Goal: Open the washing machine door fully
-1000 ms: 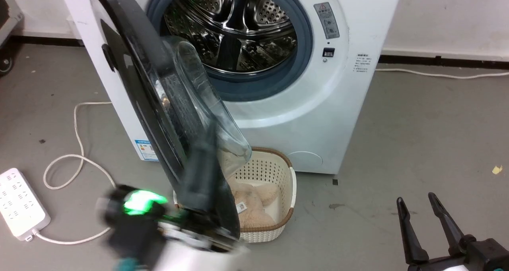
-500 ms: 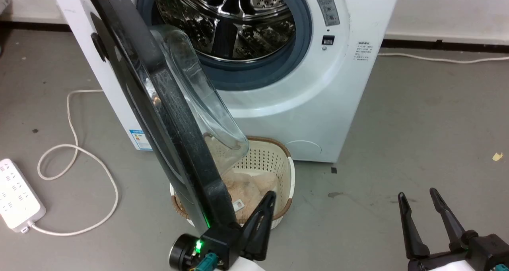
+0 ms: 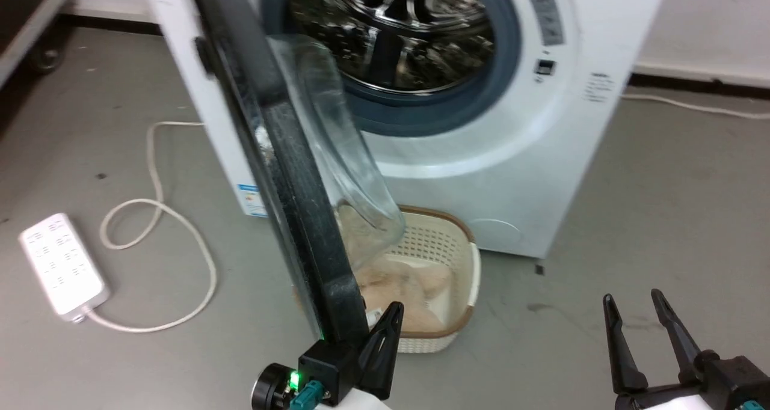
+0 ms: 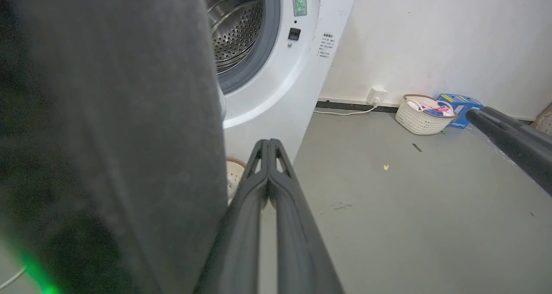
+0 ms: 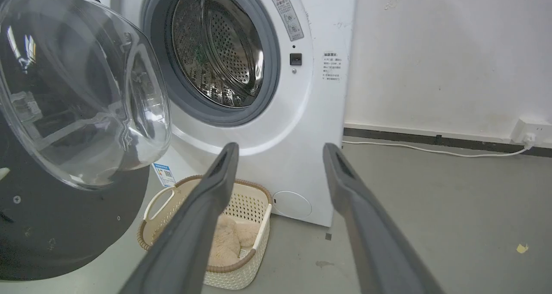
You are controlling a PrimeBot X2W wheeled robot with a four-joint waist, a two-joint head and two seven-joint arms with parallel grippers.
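Floor [image 3: 662,205] grey, washing machine [image 3: 517,175] by white wall [image 5: 431,48]

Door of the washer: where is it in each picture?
Head view: the door runs edge-on down from the top, left of centre.
Left wrist view: the door is the dark blur over the left half.
Right wrist view: the door, glass bowl and black rim, sits at the left.
Shared landmark: the steel drum, right of the door in each.

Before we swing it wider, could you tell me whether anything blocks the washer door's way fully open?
Nothing visible does: outside the round black-rimmed glass door, a white power strip and its cord lie flat on the grey floor.
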